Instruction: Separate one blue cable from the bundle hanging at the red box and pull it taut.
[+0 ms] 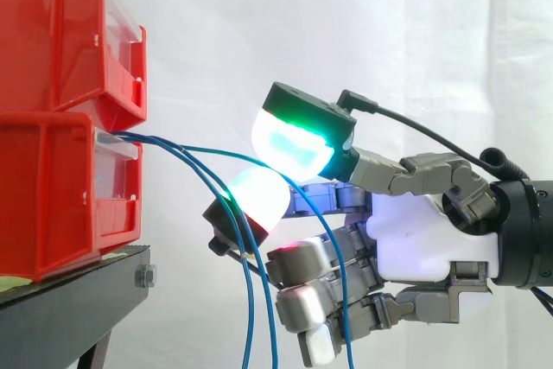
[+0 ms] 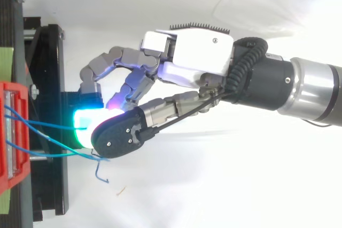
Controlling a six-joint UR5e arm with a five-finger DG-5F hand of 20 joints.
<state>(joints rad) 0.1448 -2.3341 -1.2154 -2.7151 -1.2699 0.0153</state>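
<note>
A robot hand (image 1: 423,239) reaches in level from in front of the lower red bin (image 1: 52,196), which sits on a black stand (image 1: 78,291) under an upper red bin (image 1: 52,32), before a white curtain (image 1: 363,23).

Thin blue cables leave the front of the lower red bin and fan away from it. The hand is closed in a pinch. Its thumb pad (image 1: 294,140), glowing green, presses down against a finger pad (image 1: 259,196), glowing white, a little way out from the bin's front. One blue cable (image 1: 207,150) runs from the bin straight into the seam between these two pads, so it appears clamped there. Past the pinch it drops in a long curve below the hand.

The remaining fingers curl loosely underneath, holding nothing, probably to stay clear of the other strands.

The rest of the bundle (image 1: 248,300) hangs nearer the bin than the pinch and falls steeply past the stand's edge, apart from the held cable. That gap suggests the separating is done.

From above, the held cable (image 2: 48,127) leads from the bin to the glowing pads, and a loose strand end (image 2: 101,174) lies beside them.

The span between bin and pinch bows gently, so it likely needs drawing farther from the bin to go taut.
</note>
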